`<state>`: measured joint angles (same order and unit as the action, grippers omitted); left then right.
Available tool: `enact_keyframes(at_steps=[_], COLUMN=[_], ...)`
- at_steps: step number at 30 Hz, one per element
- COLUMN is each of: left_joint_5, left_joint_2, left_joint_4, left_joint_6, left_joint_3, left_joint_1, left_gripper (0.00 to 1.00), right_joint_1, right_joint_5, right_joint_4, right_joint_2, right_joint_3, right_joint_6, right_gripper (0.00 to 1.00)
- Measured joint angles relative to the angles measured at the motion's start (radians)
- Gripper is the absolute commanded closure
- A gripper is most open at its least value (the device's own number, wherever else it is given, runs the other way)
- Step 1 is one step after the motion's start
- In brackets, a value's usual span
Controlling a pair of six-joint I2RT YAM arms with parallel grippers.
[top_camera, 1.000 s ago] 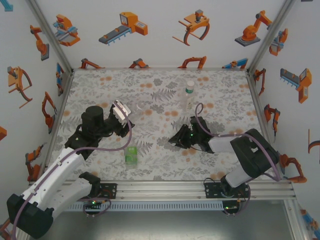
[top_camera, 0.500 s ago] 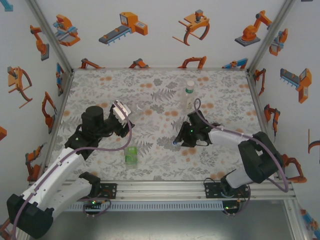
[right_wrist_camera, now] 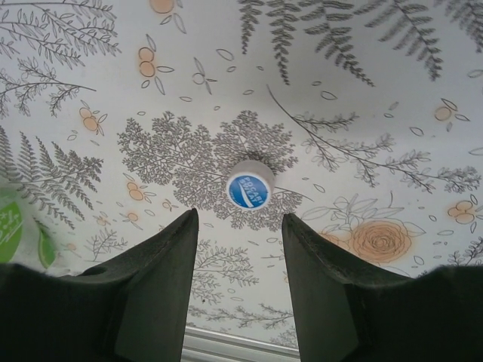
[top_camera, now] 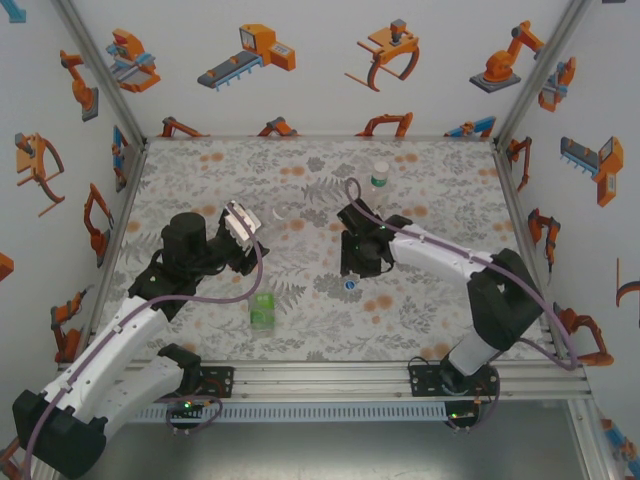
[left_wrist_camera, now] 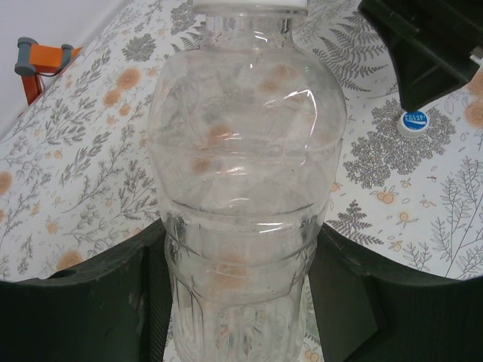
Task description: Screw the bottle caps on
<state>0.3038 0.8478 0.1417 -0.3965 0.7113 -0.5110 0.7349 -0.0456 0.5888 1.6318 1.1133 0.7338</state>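
My left gripper (left_wrist_camera: 238, 302) is shut on the lower body of a clear bottle (left_wrist_camera: 245, 166), which has something white at its neck (left_wrist_camera: 249, 4). From above, this gripper (top_camera: 243, 226) holds the bottle (top_camera: 266, 222) left of centre. A white bottle cap with a blue top (right_wrist_camera: 248, 188) lies on the mat just beyond my right gripper (right_wrist_camera: 240, 219), which is open with nothing between its fingers (right_wrist_camera: 162, 264). From above, the cap (top_camera: 350, 284) sits just in front of the right gripper (top_camera: 350, 268). A short green bottle (top_camera: 262, 310) stands near the front. A taller bottle with a green neck band (top_camera: 378, 184) stands behind.
The floral mat (top_camera: 440, 200) covers the table up to a metal rail (top_camera: 320, 375) at the near edge. Printed walls enclose the left, back and right sides. The green bottle (right_wrist_camera: 10, 226) shows at the left edge of the right wrist view.
My right arm swung left and away from the near edge, its jaws opened wider, and the blue-topped cap now lies uncovered on the mat. The left arm and its bottle have not moved.
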Motion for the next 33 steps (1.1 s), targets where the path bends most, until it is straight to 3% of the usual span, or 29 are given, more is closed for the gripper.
enact_keyframes(at_steps=[10, 33], left_joint_5=[0.004, 0.005], left_joint_2=[-0.008, -0.007], left_joint_4=[0.002, 0.001], left_joint_6=[0.0, 0.0], left_joint_3=[0.0, 0.0], left_joint_1=[0.0, 0.0], left_gripper=[1.0, 1.0], right_joint_1=[0.053, 0.054], right_joint_5=[-0.038, -0.053], right_joint_4=[0.035, 0.019], right_joint_2=[0.131, 0.184], right_joint_3=[0.04, 0.04], right_joint_6=[-0.026, -0.055], right_gripper=[0.54, 0.59])
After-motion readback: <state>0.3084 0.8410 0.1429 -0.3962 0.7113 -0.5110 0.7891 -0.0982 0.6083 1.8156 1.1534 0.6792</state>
